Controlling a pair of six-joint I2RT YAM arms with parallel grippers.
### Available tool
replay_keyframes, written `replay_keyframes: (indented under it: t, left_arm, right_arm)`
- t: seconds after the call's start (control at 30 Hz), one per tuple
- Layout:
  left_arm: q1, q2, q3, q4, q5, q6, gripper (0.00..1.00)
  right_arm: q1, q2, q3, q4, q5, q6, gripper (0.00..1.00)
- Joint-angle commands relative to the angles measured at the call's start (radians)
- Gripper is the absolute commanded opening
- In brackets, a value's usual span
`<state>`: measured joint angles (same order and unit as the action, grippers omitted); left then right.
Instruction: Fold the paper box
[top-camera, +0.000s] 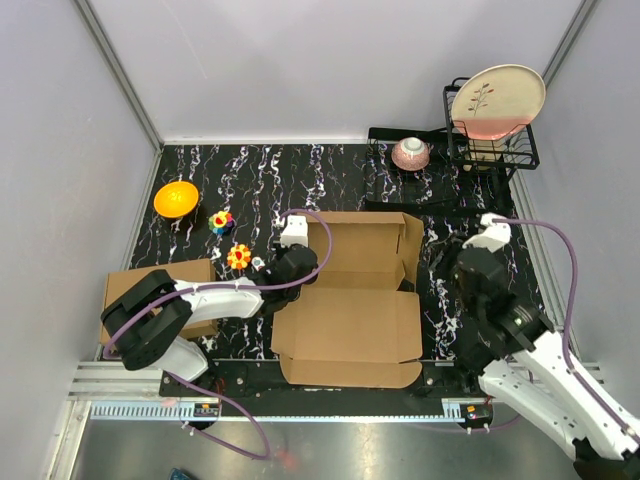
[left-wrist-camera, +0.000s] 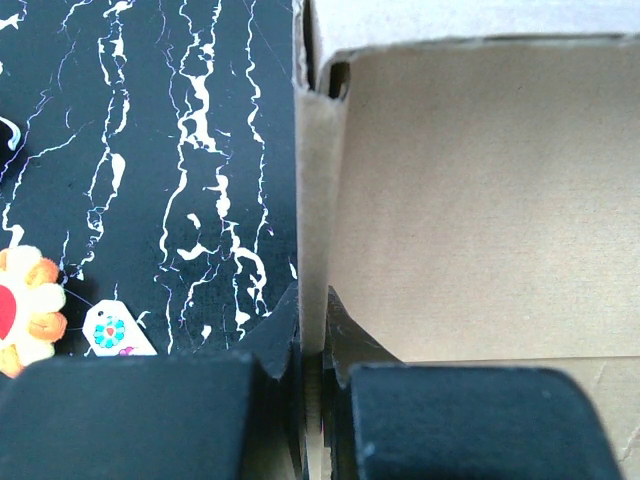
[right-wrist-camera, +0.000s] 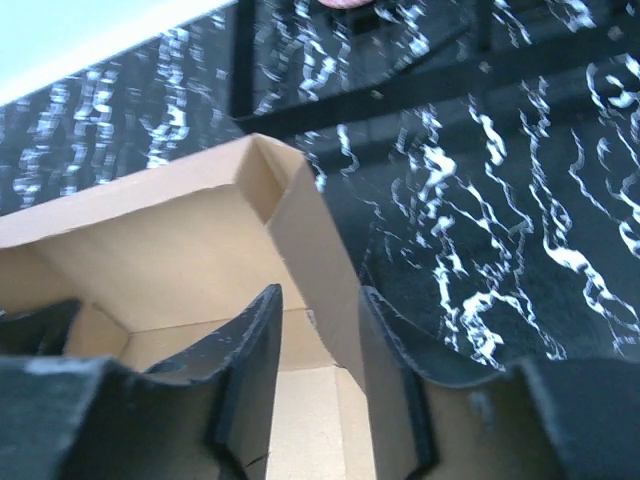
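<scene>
L claw (left-wrist-camera: 310, 345) is clenched on the left side wall of the plain brown corrugated cardboard mailer box (top-camera: 345, 325). The wall edge sits right betw. its fingers. The tray floor opens to this claw's right, w/ the black white-veined marble-look tabletop (left-wrist-camera: 150, 150) to its left.

R claw (right-wrist-camera: 320, 295) straddles the opposite side wall w/ jaws parted. A strip of box floor shows betw. the inner finger & the wall, so it looks released, not pinching.

So the box lies betw. the two claws, each arm about as near to its own wall. Its long axis runs away from the bases: flat lid panel behind both claws, raised tray w/ back wall ahead of them. The next fold prob. turns on the lid crease crossing betw. the claws.

Tabletop is flat & looks slick, so the cardboard could slide. Room: a felt flower toy (left-wrist-camera: 25, 310) is near L claw's left, & a black wire rack (top-camera: 520, 160) is well ahead of R claw.
</scene>
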<state>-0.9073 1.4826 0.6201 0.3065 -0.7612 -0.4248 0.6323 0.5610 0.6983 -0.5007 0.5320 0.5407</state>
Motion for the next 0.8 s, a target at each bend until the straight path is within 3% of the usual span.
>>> replay_keyframes:
  t: [0.0, 0.23, 0.43, 0.77]
  left_arm:
    - [-0.010, 0.008, -0.025, -0.035, 0.017, 0.034, 0.00]
    - [-0.010, -0.004, -0.028, -0.033, 0.023, 0.035, 0.00]
    - [-0.012, -0.001, -0.029, -0.029, 0.028, 0.037, 0.00]
    - [-0.011, 0.002, -0.028, -0.026, 0.036, 0.047, 0.00]
  right_arm:
    - [0.003, 0.157, 0.038, -0.094, 0.145, 0.093, 0.40]
    - [-0.016, 0.286, -0.017, 0.020, 0.050, 0.085, 0.46]
    - [-0.014, 0.301, -0.097, 0.195, -0.067, 0.033, 0.53]
    - [-0.019, 0.408, -0.117, 0.318, -0.130, -0.022, 0.59]
